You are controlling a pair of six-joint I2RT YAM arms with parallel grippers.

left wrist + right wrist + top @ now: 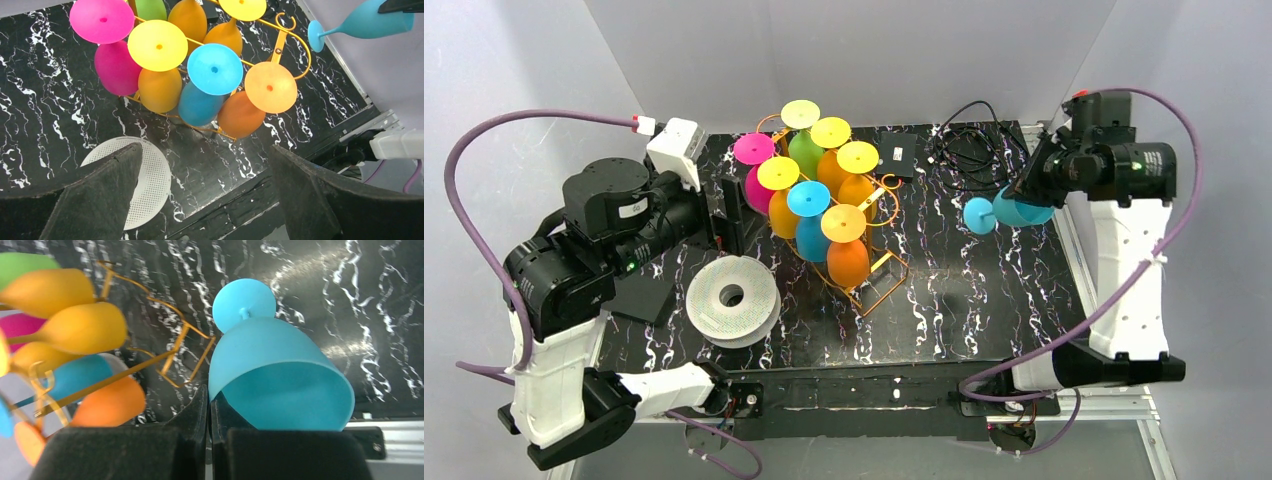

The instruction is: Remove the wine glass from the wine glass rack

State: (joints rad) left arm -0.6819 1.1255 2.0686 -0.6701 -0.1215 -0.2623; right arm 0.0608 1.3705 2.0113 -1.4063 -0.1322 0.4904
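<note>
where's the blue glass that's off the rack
Top view: the light blue plastic wine glass lies sideways in the right gripper, over the table's right side, clear of the orange-gold wire rack.

The right gripper (pixel 210 407) pinches the rim wall of a turquoise wine glass (pixel 270 360), which lies tilted with its foot pointing away. To its left, apart from it, the gold wire rack (pixel 176 347) carries coloured glasses above the black marbled table (pixel 350 300).

black surface (pixel 984 290) with white marble veining, enclosed at the back and on both sides by plain pale grey walls (pixel 874 60); lighting even and diffuse.
</note>
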